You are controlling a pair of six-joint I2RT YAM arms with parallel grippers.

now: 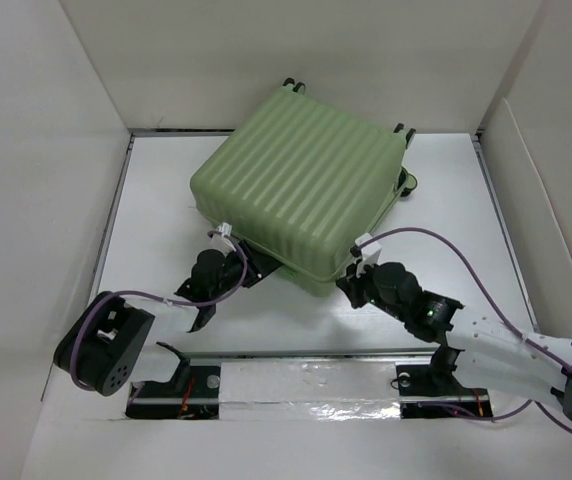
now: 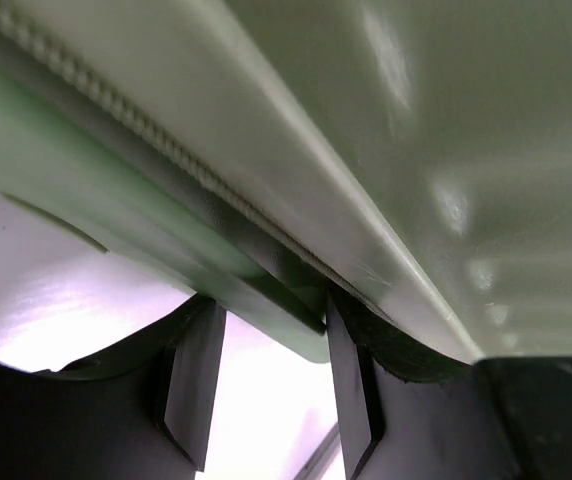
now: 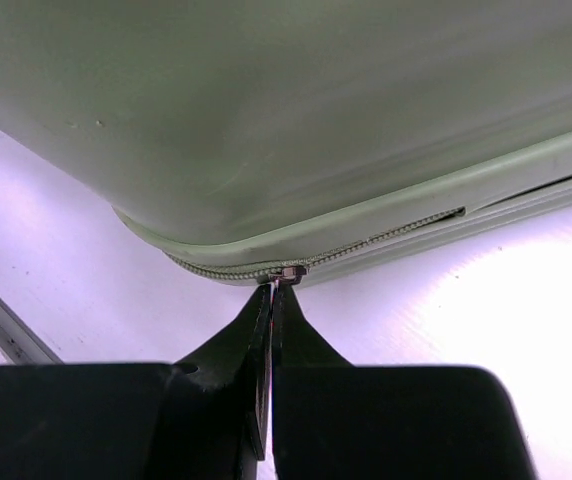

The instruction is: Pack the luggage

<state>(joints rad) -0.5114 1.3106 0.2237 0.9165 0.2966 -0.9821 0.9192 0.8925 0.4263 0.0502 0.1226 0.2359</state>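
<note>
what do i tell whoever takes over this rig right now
left gripper: open, straddling the lower shell's rim on the near-left side of the luggage.
right gripper: shut on the zipper pull at the near-right corner.
done: lid is down, luggage lies flat on the table.
left: run the zipper round; the seam past the pull looks unzipped. Contents can't be seen.
</note>
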